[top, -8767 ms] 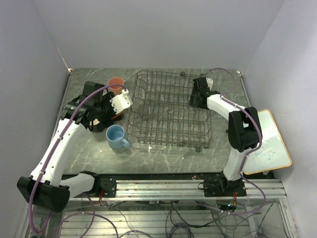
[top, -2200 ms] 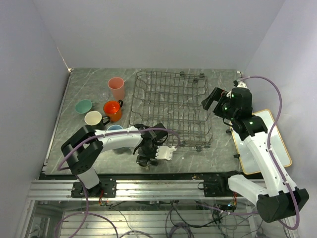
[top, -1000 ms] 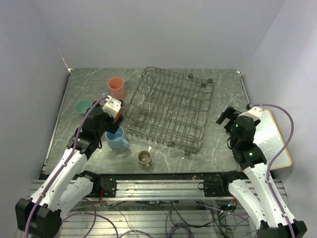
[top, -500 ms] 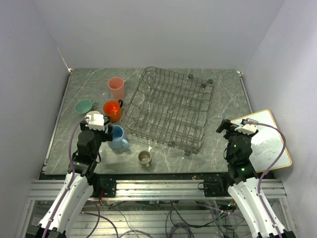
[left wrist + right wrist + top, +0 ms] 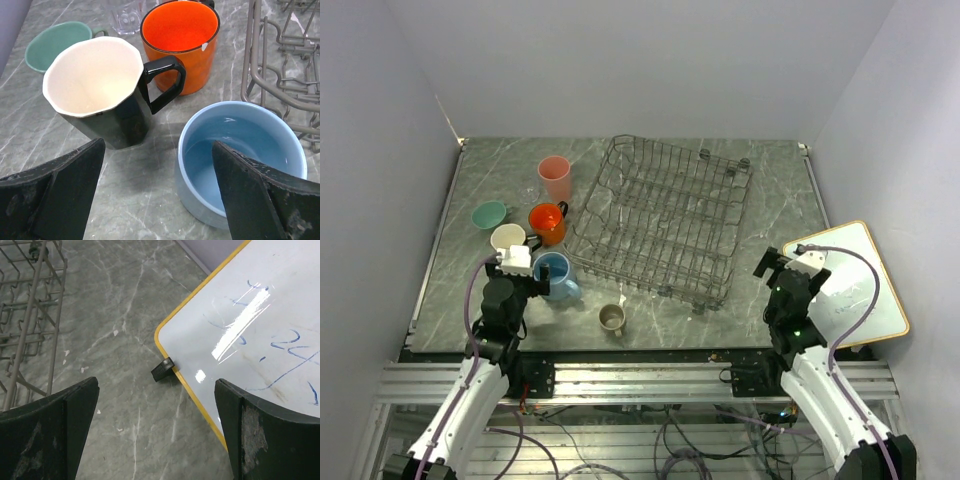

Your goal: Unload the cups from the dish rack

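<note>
The grey wire dish rack [image 5: 660, 220] sits skewed on the table and holds no cups. Left of it stand the pink tumbler [image 5: 556, 178], orange mug [image 5: 547, 222], mint-green cup [image 5: 488, 214], black mug with a cream inside [image 5: 508, 238] and light-blue mug [image 5: 556, 276]. The small beige cup [image 5: 612, 318] stands in front of the rack. My left gripper [image 5: 523, 268] is open and empty, just short of the black mug [image 5: 100, 95] and blue mug [image 5: 240, 155]. My right gripper [image 5: 786, 268] is open and empty over bare table between the rack [image 5: 30, 315] and the board.
A white board with an orange rim [image 5: 855, 285] lies at the right edge; a small black clip [image 5: 162, 369] sits on its corner. A small clear glass [image 5: 530, 192] stands beside the pink tumbler. Grey walls close in the table on three sides.
Since the earliest frames the rack has been turned askew and the cups set out beside it. In the last half second both arms drew back toward the near edge, uncovering the black mug.
</note>
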